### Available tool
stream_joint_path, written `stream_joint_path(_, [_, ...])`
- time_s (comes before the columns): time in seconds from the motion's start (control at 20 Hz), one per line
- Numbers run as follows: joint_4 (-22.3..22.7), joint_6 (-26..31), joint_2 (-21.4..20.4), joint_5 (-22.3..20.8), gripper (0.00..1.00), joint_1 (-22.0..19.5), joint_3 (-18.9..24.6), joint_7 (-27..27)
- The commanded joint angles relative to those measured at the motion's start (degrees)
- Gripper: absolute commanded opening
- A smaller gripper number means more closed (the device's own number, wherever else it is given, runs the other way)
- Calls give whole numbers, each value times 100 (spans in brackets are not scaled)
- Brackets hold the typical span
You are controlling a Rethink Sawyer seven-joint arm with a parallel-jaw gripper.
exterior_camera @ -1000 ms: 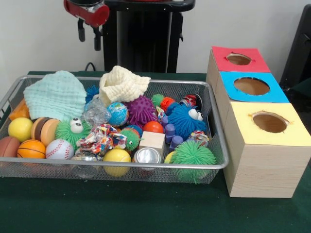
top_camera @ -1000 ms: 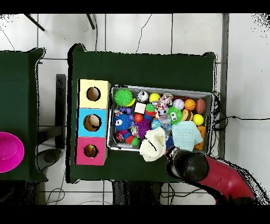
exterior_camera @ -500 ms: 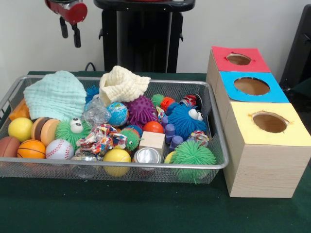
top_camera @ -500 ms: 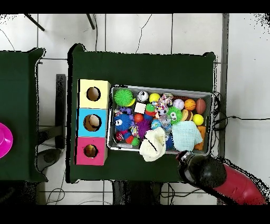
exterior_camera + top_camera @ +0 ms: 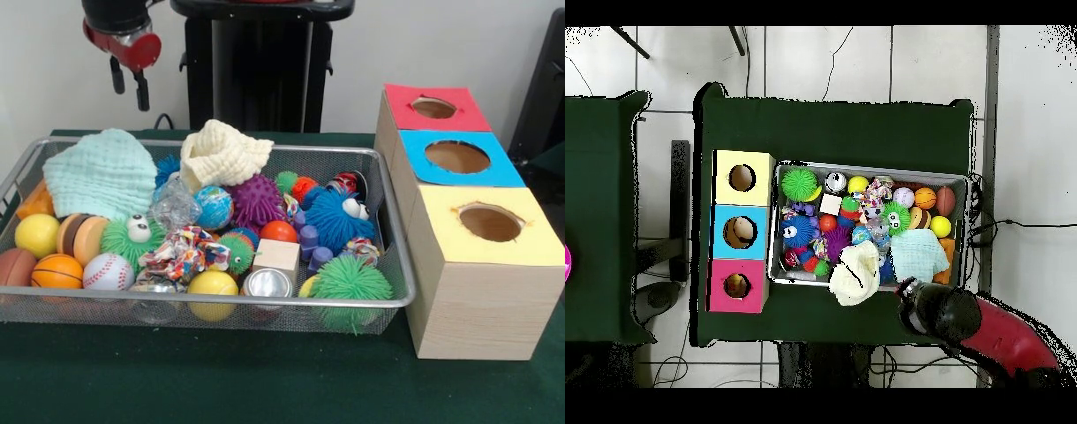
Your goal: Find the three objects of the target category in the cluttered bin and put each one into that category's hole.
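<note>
A wire mesh bin (image 5: pixel 265 305) holds a heap of toys. At its back lie a mint cloth (image 5: pixel 101 172) and a cream cloth (image 5: pixel 221 152). In front of them are a purple spiky ball (image 5: pixel 258 200), a blue furry toy with eyes (image 5: pixel 335 216), a green furry ball (image 5: pixel 350 281), a baseball (image 5: pixel 108 272), a basketball (image 5: pixel 56 270) and a wooden block (image 5: pixel 276 254). My gripper (image 5: pixel 130 84) hangs open and empty above the bin's far left corner, over the mint cloth's back edge. In the overhead view the arm (image 5: pixel 940 310) covers the gripper, beside the mint cloth (image 5: pixel 917 255).
Right of the bin stand three wooden boxes with round holes on top: red (image 5: pixel 402 102), blue (image 5: pixel 415 163) and yellow (image 5: pixel 441 212). In the overhead view they are at the left: yellow (image 5: pixel 725 165), blue (image 5: pixel 722 220), red (image 5: pixel 720 275). Green cloth covers the table (image 5: pixel 265 380).
The gripper moved left along the bin's far side, from beside the cream cloth to above the mint cloth, then came down slightly. The toys in the bin have not moved.
</note>
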Motion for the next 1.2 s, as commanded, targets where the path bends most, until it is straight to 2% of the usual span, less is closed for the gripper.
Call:
stream_joint_path(0.05, [-756,-878,1041,-282,100,98,313,285])
stream_joint_path(0.2, [-761,-719,1133,-96,100,37,353,243])
stream_joint_path(0.7, [-416,-270,672,142,100,-222,525,-4])
stream_joint_path(1.2, [-539,404,299,43,100,-612,719,-594])
